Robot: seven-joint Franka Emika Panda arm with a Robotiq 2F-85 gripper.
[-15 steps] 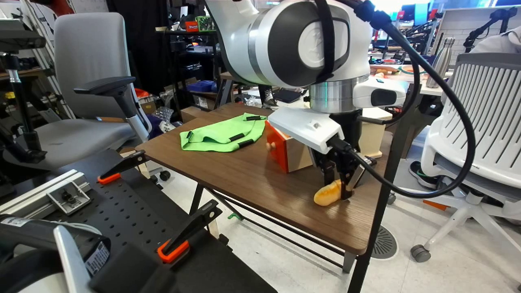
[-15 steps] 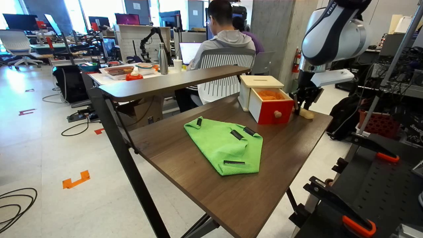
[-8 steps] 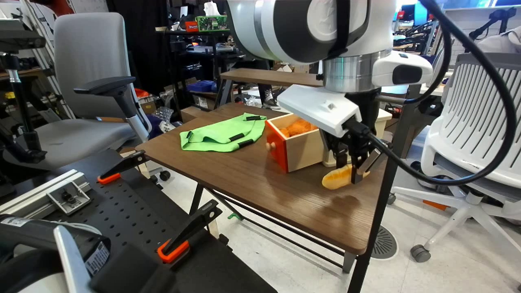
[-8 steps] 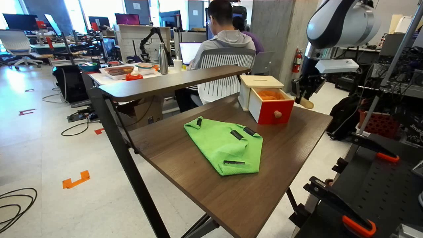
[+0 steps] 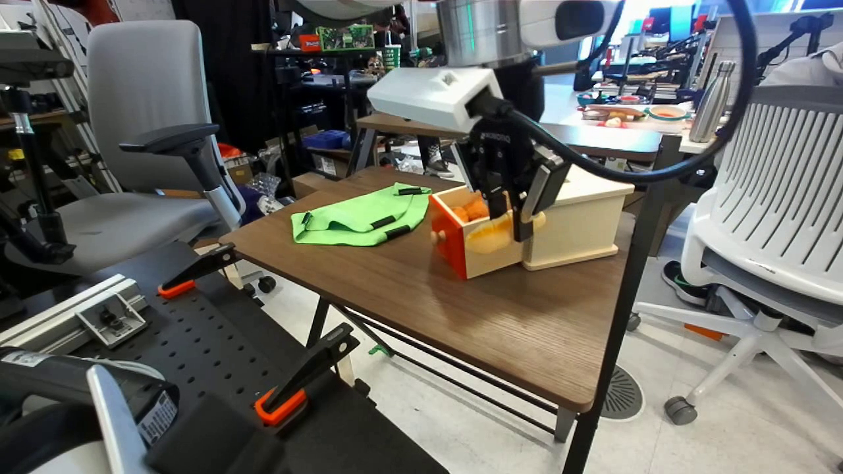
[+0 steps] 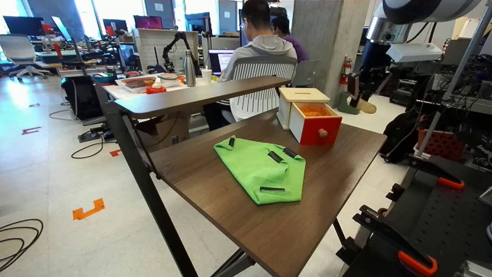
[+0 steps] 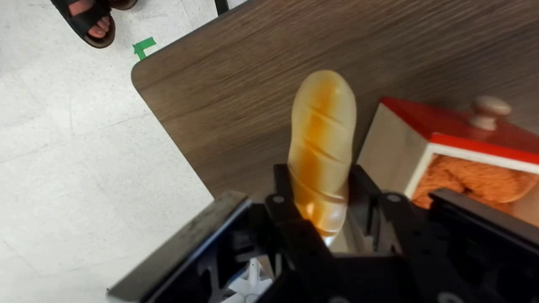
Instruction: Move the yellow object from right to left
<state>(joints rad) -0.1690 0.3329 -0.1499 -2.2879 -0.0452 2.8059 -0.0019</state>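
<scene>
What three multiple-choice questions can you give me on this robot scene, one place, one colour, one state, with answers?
1. Where is the elongated yellow-orange object with rounded ends?
A) on the bright green cloth
B) in the robot's black hand
C) on the floor

2. What colour is the flat panel behind the round wooden knob?
A) red
B) blue
C) green

3. How does the wooden drawer of the pale wooden box stand?
A) shut
B) upside down
C) pulled open

1 B: the wrist view shows fingers against both its sides.
2 A: an exterior view shows it red.
3 C: it juts from the box in both exterior views.
</scene>
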